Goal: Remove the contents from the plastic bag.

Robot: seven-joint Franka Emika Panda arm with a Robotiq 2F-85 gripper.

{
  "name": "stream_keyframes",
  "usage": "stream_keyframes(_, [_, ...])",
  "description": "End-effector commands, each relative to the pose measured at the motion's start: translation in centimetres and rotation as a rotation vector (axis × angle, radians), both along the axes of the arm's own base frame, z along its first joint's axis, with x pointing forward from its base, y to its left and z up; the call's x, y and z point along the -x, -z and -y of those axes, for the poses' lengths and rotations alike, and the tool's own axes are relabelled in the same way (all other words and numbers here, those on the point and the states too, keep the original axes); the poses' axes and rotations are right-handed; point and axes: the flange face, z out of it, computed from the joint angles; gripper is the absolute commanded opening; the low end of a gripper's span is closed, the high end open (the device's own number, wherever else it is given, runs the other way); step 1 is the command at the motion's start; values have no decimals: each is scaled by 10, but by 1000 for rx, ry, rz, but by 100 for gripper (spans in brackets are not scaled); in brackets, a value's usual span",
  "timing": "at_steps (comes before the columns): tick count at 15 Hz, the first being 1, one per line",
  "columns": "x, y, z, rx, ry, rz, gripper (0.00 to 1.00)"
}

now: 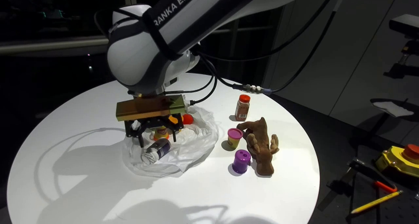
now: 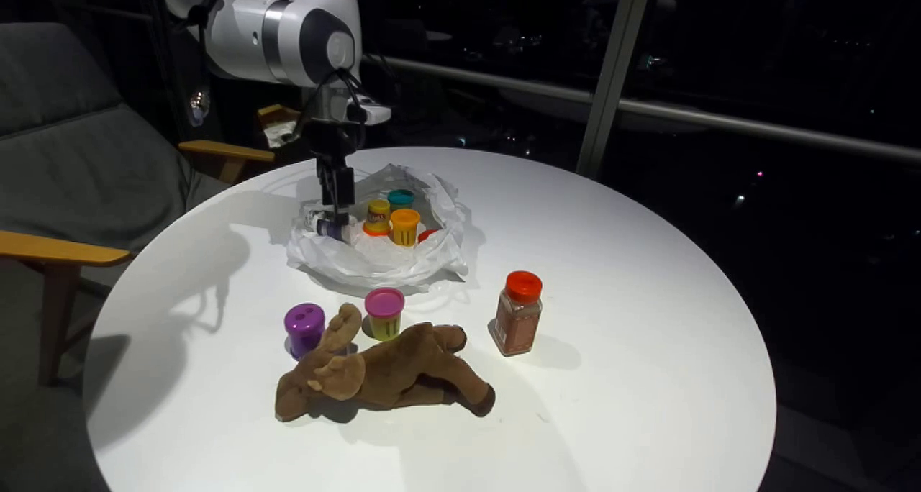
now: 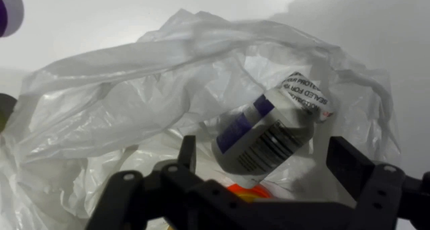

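Bottle (image 3: 263, 134), purple-labelled, below spread, empty claw (image 1: 158, 143): long axis slantwise across the gap, cap (image 1: 149, 157) left in both exterior views.

Round white table (image 2: 633, 377) — gray armchair (image 2: 65, 132) — yellow pencil (image 1: 376, 202)

Open upward into the plastic bag (image 2: 345, 267), past a raised, crumpled rim (image 3: 111, 58), with gaps in the wrist view between the parted fingers (image 3: 349, 166) and the purple-labelled bottle (image 3: 262, 132). Crowded there by the yellow Play-Doh tub (image 2: 378, 212). Free in an exterior view across bare tabletop (image 2: 633, 290) to the bag's right; obstructed nearer by plush moose (image 2: 399, 366), pink-lidded tub (image 2: 385, 312), purple canister (image 2: 305, 328) and spice jar (image 2: 519, 316).
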Motion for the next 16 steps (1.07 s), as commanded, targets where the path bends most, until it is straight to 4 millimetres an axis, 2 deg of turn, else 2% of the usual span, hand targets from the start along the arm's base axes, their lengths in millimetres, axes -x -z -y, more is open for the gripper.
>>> stream_keyframes(1, [6, -12, -9, 18, 62, -30, 100])
stream_keyframes(7, [-1, 12, -8, 6, 162, -4, 100])
stream_keyframes(16, [-16, 12, 3, -22, 310, 60, 100])
